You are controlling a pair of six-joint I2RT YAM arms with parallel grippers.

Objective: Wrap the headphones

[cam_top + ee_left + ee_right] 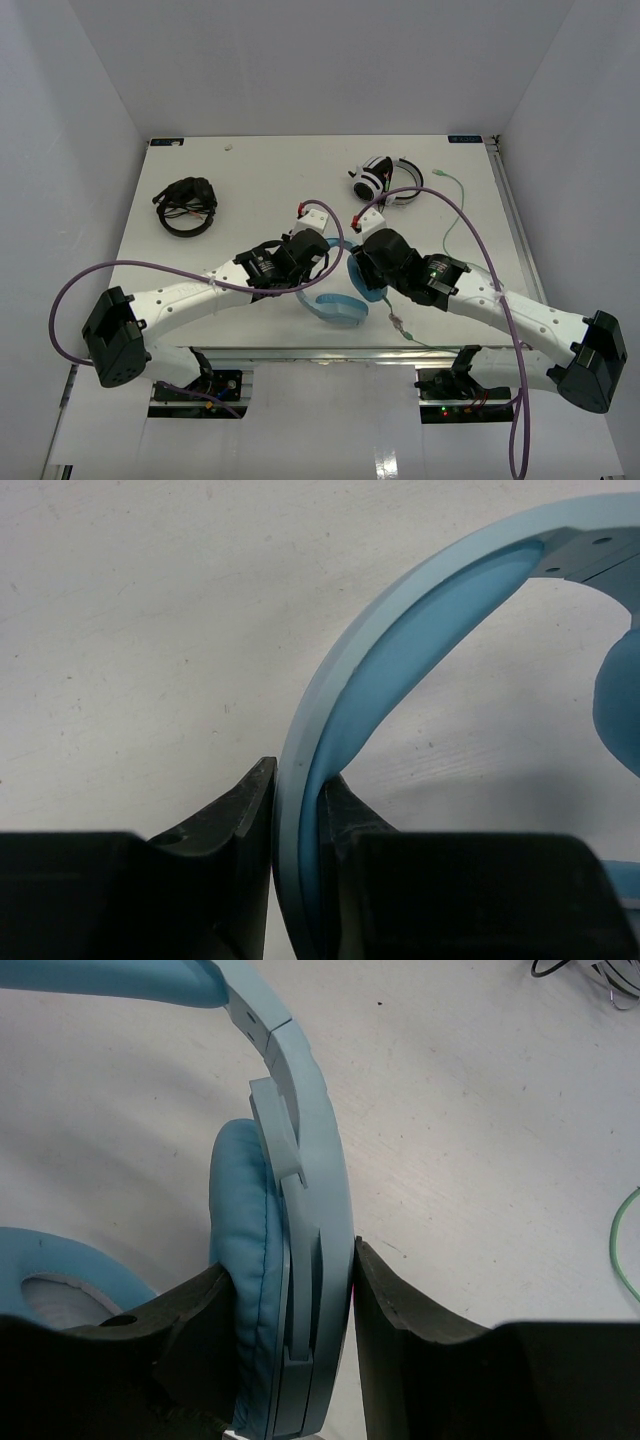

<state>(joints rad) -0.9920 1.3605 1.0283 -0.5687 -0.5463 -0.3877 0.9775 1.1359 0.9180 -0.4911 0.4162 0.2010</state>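
The light blue headphones (338,306) sit near the table's front middle, between my two grippers. My left gripper (322,262) is shut on the headband (330,710), which arcs up and to the right from between its jaws (298,785). My right gripper (360,272) is shut on one ear cup (290,1260), with one jaw on the blue pad and the other on the shell. The second ear pad (60,1280) lies at the lower left of the right wrist view. The thin pale green cable (405,330) trails toward the front edge and loops off to the right (625,1250).
Black headphones (186,206) lie at the back left. White-and-black headphones (385,182) lie at the back middle-right. Purple arm cables (470,225) arch over the table. The table's front edge (330,350) is just in front of the headphones.
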